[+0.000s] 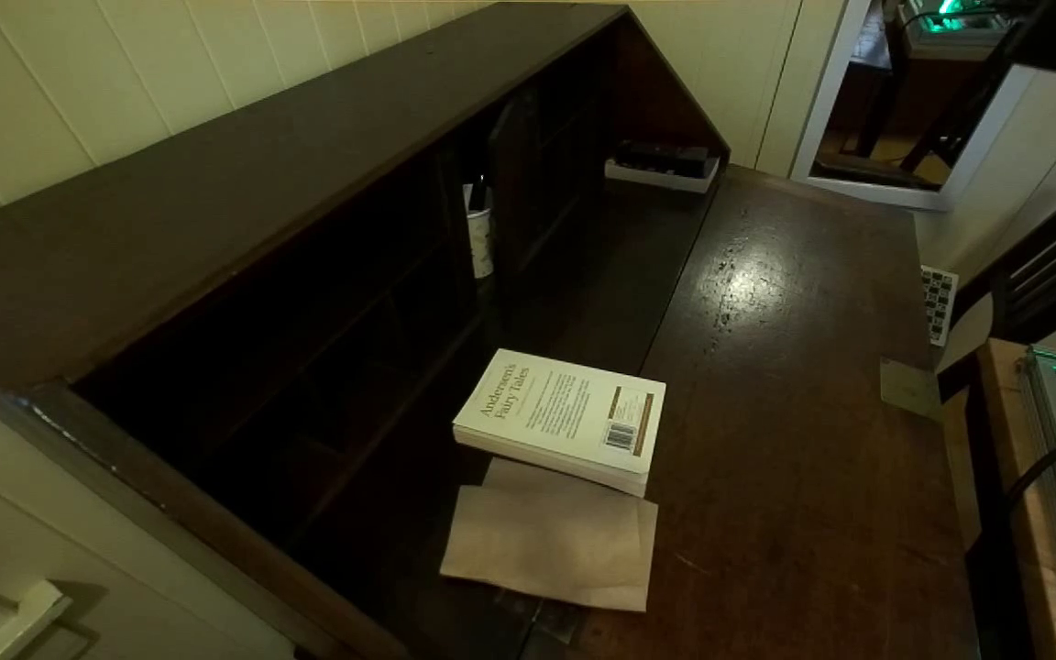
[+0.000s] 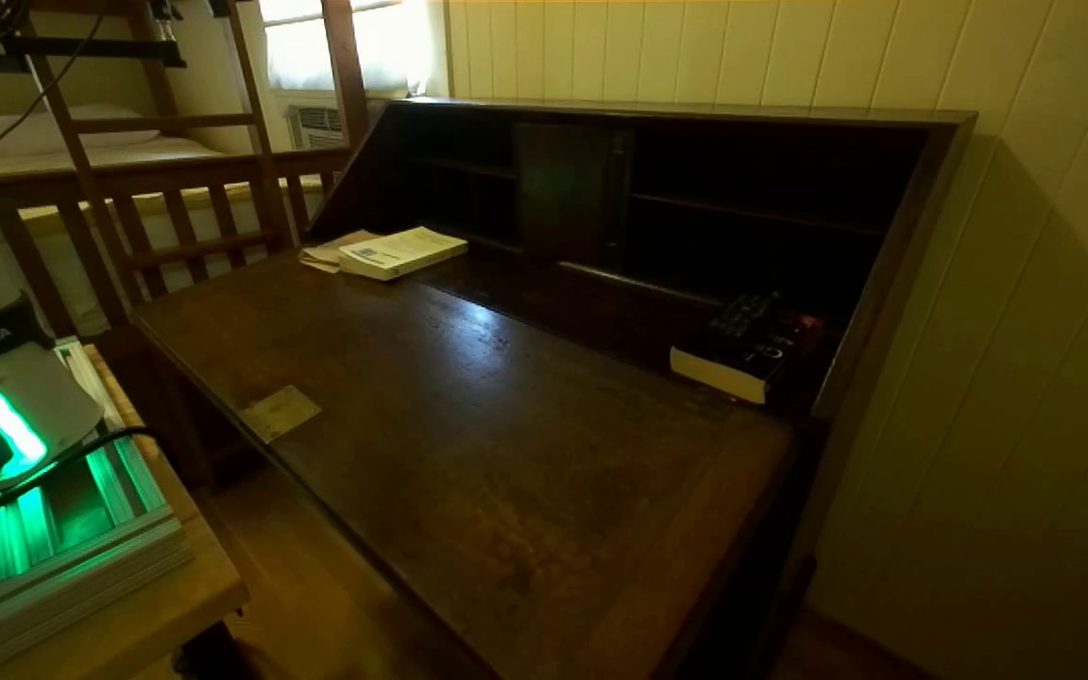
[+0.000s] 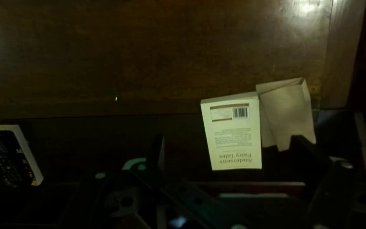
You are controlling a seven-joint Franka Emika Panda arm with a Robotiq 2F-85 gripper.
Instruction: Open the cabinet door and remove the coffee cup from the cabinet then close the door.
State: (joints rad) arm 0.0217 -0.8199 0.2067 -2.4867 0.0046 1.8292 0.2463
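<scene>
Wooden desktop w/ white bk. & brown paper (just beside it); black bk. well apart.

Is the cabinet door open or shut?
Open, at least partly: an exterior view shows the coffee cup through the gap beside the cabinet door.

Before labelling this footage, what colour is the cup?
Mostly white; the cup shows best in an exterior view.

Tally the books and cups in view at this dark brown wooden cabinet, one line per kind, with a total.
Books: 2 (white-covered paperback, thick dark-covered book)
Cups: 1 (small white cup, partly hidden)
Total: 3
</scene>
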